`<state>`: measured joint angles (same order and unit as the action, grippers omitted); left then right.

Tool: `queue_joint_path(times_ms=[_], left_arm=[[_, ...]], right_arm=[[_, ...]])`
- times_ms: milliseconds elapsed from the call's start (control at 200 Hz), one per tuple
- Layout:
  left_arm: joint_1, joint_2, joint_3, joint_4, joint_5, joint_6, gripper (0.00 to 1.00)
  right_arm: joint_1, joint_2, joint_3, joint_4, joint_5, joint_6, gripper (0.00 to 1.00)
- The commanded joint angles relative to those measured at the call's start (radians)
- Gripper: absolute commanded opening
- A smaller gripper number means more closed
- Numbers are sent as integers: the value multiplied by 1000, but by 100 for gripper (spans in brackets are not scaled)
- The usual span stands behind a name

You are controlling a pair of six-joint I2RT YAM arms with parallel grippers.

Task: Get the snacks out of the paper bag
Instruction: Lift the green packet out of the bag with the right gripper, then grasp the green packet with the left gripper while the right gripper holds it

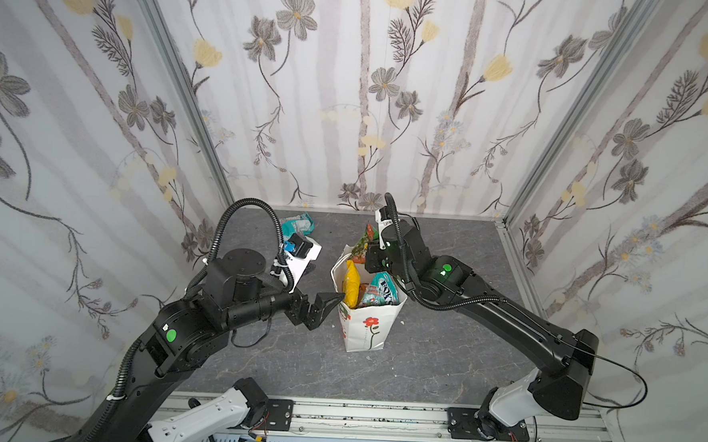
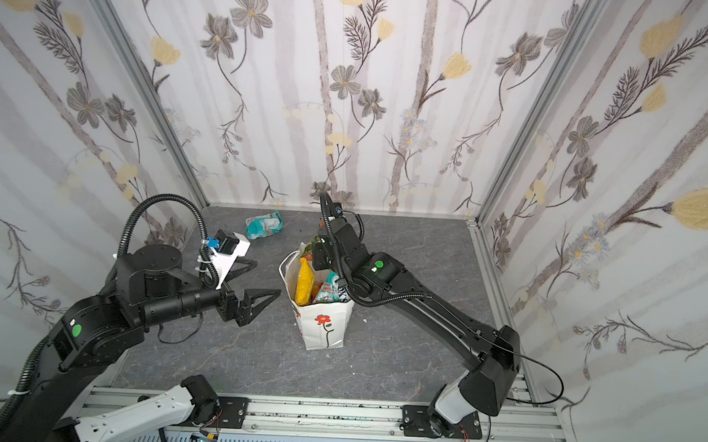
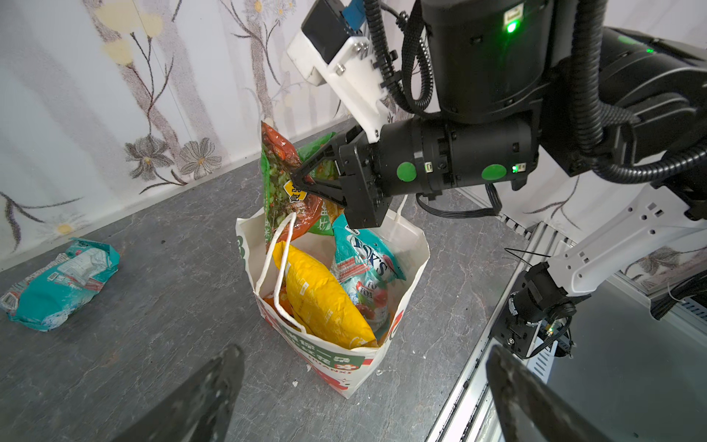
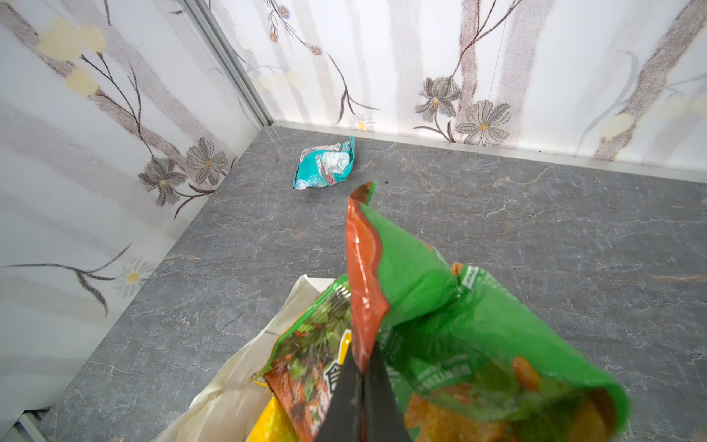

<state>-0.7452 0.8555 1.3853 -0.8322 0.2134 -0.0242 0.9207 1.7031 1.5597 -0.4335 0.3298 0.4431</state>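
Right gripper [image 3: 296, 183] of mine pinches the green-orange packet [image 3: 275, 153], half out of the paper bag [image 3: 405, 245], frame centre (top views hide this pinch); my left gripper [image 2: 267, 277] gapes empty beside it.

A lab robot cell: floral wallpaper panels [image 1: 350, 105] in aluminium framing [image 1: 180, 84] enclose a marbled table [image 1: 440, 359], robot arms [image 1: 505, 317] bolted to a rail [image 1: 375, 414]

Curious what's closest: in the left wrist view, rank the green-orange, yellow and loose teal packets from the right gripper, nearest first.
1. green-orange packet: pinched in the right gripper.
2. yellow packet: inside the paper bag, below it.
3. loose teal packet: flat on the table, away from the bag.
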Motion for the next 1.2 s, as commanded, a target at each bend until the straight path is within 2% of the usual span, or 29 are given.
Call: queue_joint_path(times_ms=[0,365,610,889,1099,1194], left_arm=[[0,-3,-1,26,-5,-3,100],[0,-5,10,58,9,-56,100],[0,29,40,119,-20,-194,100],[0,86,43,232,-42,-339,100],[2,136,45,326,8,-390,100],[4,146,33,369,3,-416,95]], right_arm=[[0,-11,17,44,32,-20,0],[16,-87,32,44,43,-29,0],[48,-193,9,80,42,-37,0],[103,-285,-39,148,-31,-39,0],[140,-312,-64,192,-89,-46,0],[151,-315,-68,203,-124,-43,0]])
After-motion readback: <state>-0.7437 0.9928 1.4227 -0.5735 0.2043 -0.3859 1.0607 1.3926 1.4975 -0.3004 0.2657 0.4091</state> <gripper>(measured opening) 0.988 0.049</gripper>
